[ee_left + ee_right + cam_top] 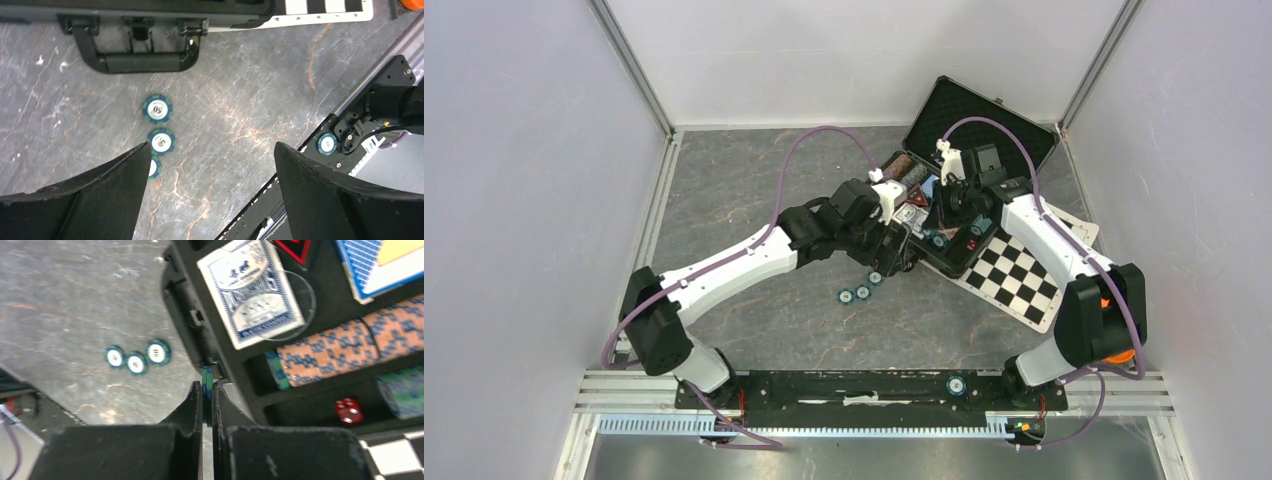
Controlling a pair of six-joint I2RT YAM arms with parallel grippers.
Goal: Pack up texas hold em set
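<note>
**Loose chips lying beside the open left end effector, right one carrying chips at the case**

Nearest the arm bases, a stray teal chip is lying on the base rail. Further out, three teal chips are sitting flat on the counter in a short row that is running toward the handle of the case. The left end effector is hovering over them with its jaws spread wide and holding nothing. The row is lying off to one side of the gap, its nearest chip partly tucked under one finger, so the left arm is plainly the nearer one and is probably needing a sideways shift to centre on a chip. Beyond, the right end effector is pinching a thin stack of teal chips edge-on at the rim of the case. Inside, a card deck, orange-and-blue chips and a red die are resting in their slots
</note>
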